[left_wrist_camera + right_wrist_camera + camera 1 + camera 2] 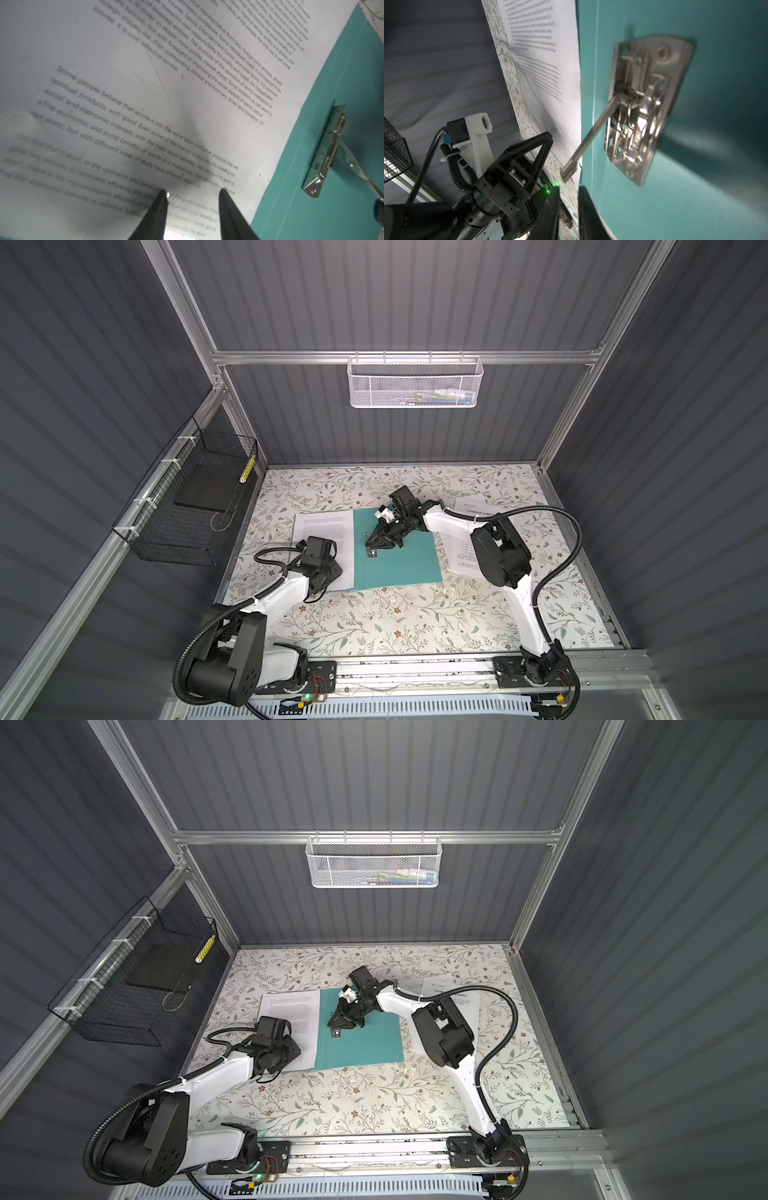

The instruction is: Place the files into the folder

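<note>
The teal folder (399,556) (365,1040) lies open on the table. A printed white sheet of the files (322,531) (291,1011) (187,83) rests just left of the fold. More sheets (467,506) lie to the right, partly under the right arm. My left gripper (334,568) (193,193) stands open, its tips on the near part of the left sheet, which bows up around them. My right gripper (372,551) (569,188) hovers over the folder with a narrow gap and nothing between its fingers. The silver clip (639,108) (326,149) has its lever (591,141) raised, ending just beyond those fingertips.
A black wire basket (187,506) holding a dark slab (205,489) hangs on the left wall. A white mesh basket (415,381) hangs on the back rail. The floral table cover (395,614) stretches in front of the folder, between the two arm bases.
</note>
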You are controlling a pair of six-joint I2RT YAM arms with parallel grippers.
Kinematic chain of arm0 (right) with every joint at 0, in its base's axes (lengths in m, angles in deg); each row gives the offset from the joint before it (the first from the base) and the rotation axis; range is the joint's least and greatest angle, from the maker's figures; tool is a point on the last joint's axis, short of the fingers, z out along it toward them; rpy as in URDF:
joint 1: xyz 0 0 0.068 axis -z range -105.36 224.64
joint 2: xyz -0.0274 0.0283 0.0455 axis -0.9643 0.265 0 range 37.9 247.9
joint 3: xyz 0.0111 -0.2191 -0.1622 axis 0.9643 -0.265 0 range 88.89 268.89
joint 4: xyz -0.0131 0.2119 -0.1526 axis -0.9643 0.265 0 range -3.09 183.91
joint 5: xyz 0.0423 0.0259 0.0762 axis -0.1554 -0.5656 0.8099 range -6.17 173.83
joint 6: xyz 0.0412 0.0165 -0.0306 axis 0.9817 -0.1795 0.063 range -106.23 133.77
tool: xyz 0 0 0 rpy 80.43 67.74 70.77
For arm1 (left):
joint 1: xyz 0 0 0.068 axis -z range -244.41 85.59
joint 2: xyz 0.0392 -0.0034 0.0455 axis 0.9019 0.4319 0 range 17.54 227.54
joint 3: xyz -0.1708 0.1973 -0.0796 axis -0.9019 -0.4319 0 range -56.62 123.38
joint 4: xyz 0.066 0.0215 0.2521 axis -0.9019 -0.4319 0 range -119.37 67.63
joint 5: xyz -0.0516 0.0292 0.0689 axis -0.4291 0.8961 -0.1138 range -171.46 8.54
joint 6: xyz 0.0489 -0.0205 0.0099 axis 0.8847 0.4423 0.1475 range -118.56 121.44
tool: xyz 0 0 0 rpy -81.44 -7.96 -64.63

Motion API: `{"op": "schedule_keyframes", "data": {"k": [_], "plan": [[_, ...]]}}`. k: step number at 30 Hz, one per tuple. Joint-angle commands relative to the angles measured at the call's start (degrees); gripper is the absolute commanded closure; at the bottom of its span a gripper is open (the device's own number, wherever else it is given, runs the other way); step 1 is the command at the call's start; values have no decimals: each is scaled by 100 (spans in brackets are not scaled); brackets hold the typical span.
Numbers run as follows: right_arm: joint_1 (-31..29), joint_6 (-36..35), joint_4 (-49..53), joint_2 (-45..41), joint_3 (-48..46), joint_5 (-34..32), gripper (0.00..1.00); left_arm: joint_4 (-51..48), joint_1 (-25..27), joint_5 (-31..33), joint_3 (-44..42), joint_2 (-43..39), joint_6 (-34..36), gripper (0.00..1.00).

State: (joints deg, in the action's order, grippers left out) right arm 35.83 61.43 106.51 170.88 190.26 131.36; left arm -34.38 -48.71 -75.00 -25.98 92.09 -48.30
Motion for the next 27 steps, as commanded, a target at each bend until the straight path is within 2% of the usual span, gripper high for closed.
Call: {"op": "schedule_keyframes", "data": {"k": [1,6,12,19,27], "plan": [[56,-69,236,343,395,235,79,-394,11,-66,11,166,112,57],[84,-3,402,503,819,151,79,-441,12,-54,30,153,146,58],[187,273,-196,-97,-11,-215,78,-492,12,-30,39,105,174,58],[174,788,-987,-301,-1082,109,79,-443,12,-40,15,130,201,58],[-4,885,-1216,-103,-828,387,79,-301,12,-128,-53,261,192,58]]}}
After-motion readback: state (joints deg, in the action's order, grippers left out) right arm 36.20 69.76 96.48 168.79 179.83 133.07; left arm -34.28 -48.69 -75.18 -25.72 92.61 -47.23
